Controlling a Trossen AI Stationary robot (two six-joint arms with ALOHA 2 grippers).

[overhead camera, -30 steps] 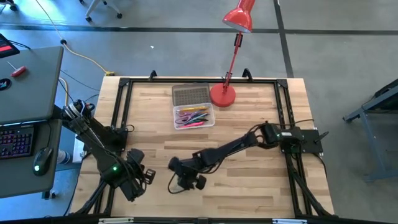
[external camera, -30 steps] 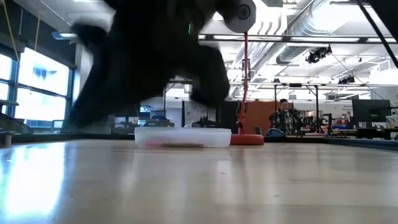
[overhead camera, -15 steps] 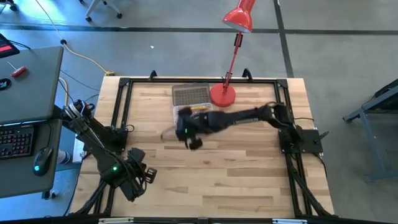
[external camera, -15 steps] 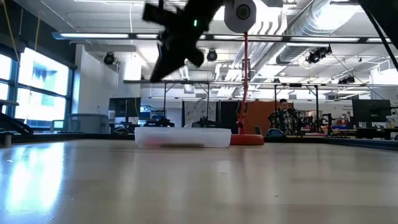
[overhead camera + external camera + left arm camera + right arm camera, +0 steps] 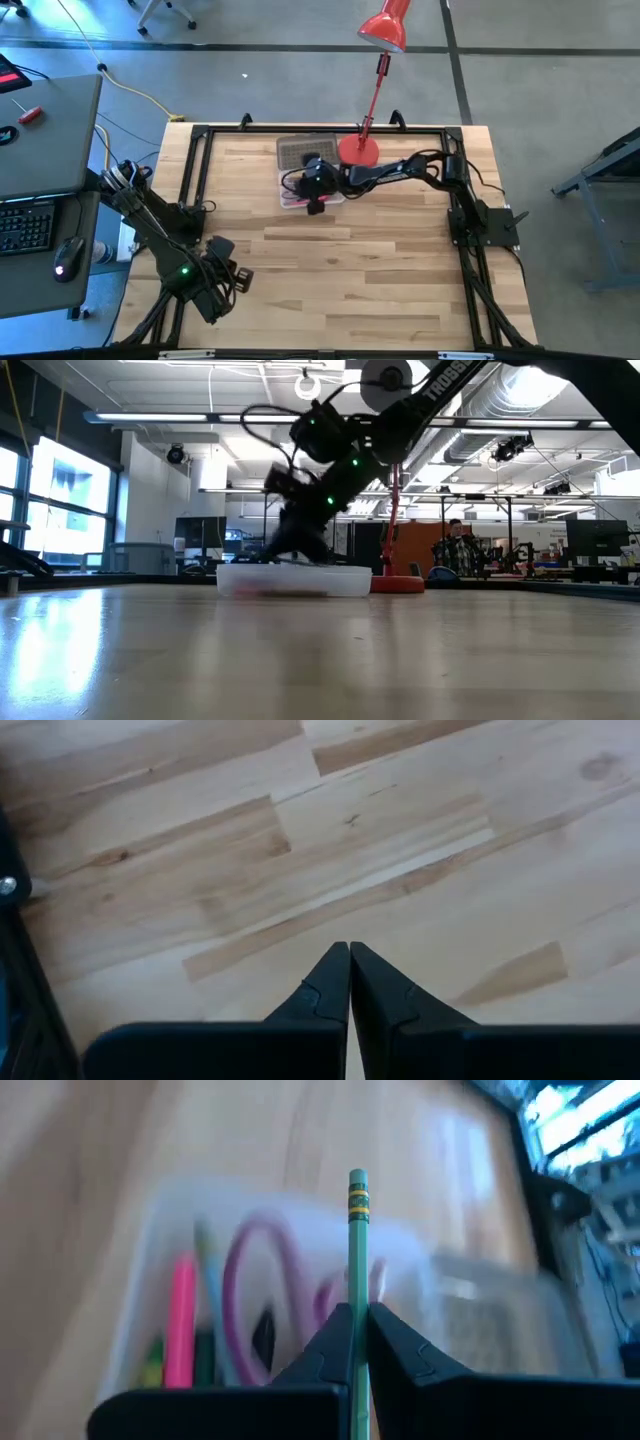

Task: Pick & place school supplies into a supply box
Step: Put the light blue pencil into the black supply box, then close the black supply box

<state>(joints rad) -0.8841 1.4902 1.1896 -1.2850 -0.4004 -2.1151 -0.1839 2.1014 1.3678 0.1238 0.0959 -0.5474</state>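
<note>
Right wrist view shows my right end effector clamped tight on a green pencil, which sticks straight out past the fingertips with its eraser end farthest away. Just beyond it sits the supply box, holding a pink marker and purple scissors. From the high view, that end effector is over the box at upper centre of the tabletop. My left end effector waits at lower left, fingers pressed together, holding nothing.
</note>
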